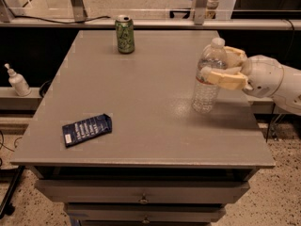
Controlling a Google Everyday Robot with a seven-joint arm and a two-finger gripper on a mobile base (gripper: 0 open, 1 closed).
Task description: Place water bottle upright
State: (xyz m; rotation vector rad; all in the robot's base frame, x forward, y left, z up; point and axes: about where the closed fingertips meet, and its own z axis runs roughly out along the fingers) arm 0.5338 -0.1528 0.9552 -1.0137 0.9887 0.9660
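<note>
The water bottle (pixel 205 95), clear ribbed plastic with a white cap and a narrow red-and-white band, stands upright on the right side of the grey table (pixel 141 102). Its base is at or just above the table top. My gripper (pixel 215 63) reaches in from the right. Its cream fingers (pixel 225 78) are starting to open around the bottle's upper body, one in front and one behind, just below the cap.
A green drink can (pixel 125 34) stands at the table's back. A dark blue packet (pixel 87 129) lies flat at the front left. A small white pump bottle (pixel 18 80) sits on a ledge left of the table. Drawers are below the front edge.
</note>
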